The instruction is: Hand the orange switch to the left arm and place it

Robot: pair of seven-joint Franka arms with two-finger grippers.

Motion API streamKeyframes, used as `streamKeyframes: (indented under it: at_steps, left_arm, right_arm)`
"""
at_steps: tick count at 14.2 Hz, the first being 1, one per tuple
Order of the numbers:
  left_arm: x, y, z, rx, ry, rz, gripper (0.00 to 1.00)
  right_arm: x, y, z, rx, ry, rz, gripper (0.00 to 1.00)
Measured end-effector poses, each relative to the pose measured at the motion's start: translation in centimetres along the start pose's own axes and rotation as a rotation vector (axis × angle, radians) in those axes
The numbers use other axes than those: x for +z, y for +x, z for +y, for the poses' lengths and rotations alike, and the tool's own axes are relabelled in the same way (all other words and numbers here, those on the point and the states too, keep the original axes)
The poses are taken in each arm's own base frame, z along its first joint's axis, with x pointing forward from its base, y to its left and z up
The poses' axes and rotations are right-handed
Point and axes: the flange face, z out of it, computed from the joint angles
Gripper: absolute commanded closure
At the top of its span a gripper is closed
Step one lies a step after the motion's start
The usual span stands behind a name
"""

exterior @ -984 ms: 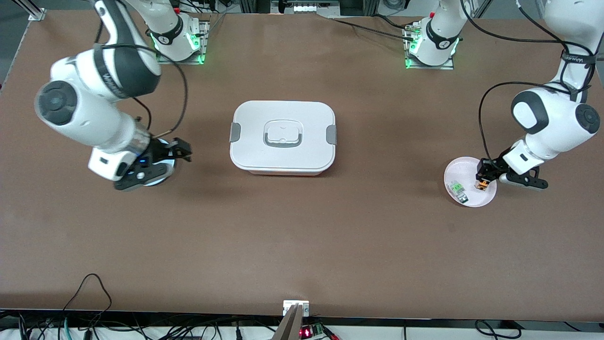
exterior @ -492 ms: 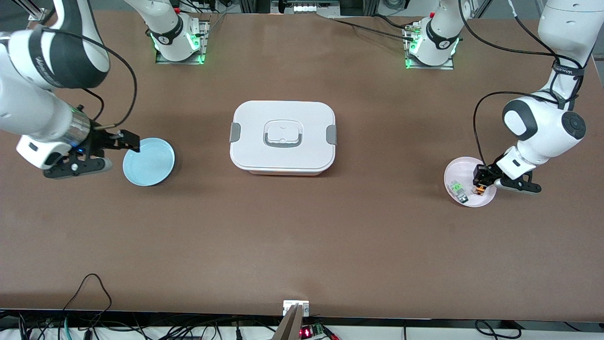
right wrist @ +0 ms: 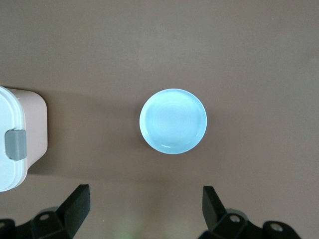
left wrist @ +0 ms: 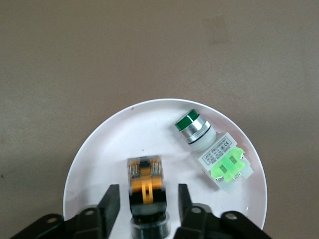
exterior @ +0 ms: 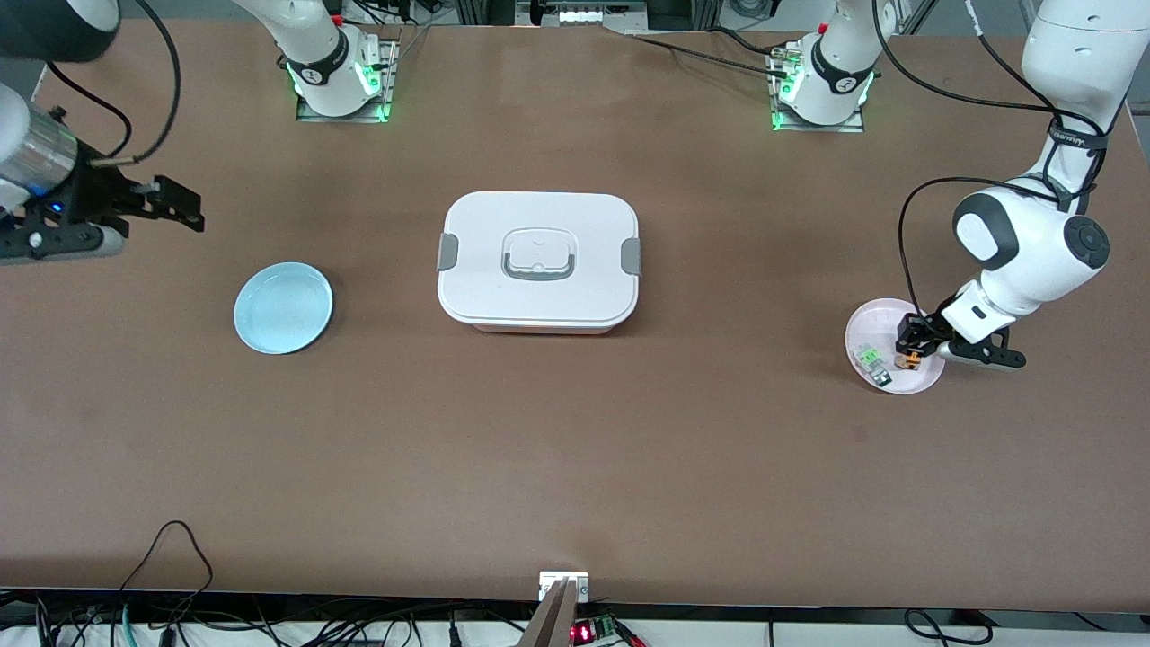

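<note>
The orange switch (exterior: 911, 361) lies on a small pink plate (exterior: 864, 320) at the left arm's end of the table. In the left wrist view the switch (left wrist: 145, 183) lies between the fingers, with a gap on each side. My left gripper (exterior: 907, 347) is open and low over the plate, straddling the switch (left wrist: 147, 190). My right gripper (exterior: 186, 212) is open and empty, up in the air at the right arm's end of the table; its wrist view (right wrist: 144, 196) looks down from high up. The white box (exterior: 539, 261) stands in the middle of the table, between the two arms.
A small green-and-clear component (exterior: 870, 359) lies on the pink plate beside the switch, also in the left wrist view (left wrist: 219, 159). An empty light-blue plate (exterior: 283, 307) sits between the box and the right arm's end; the right wrist view shows it (right wrist: 173, 121) and a box corner (right wrist: 15, 144).
My right gripper has lifted away from the blue plate and swung out toward the right arm's end of the table. My left gripper has sunk lower around the orange switch.
</note>
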Motion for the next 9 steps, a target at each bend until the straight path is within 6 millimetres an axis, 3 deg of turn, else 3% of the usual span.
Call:
streamKeyframes:
  at_steps: [5,7,9]
  left_arm:
    - [-1.9,1.2,-0.1,0.006,0.017,0.041,0.0]
    - [-5.1,2.2,0.1,0.016,0.027,0.077,0.0]
    - [-9.5,3.2,0.9,0.036,0.038,0.12,0.0]
  right_arm:
    - [-1.3,-0.6,-0.1,0.044,0.001,-0.005,0.0]
    - [-1.5,-0.4,0.0,0.046,0.0,-0.003,0.0]
    - [-1.9,-0.3,-0.3,0.043,-0.001,0.004,0.0]
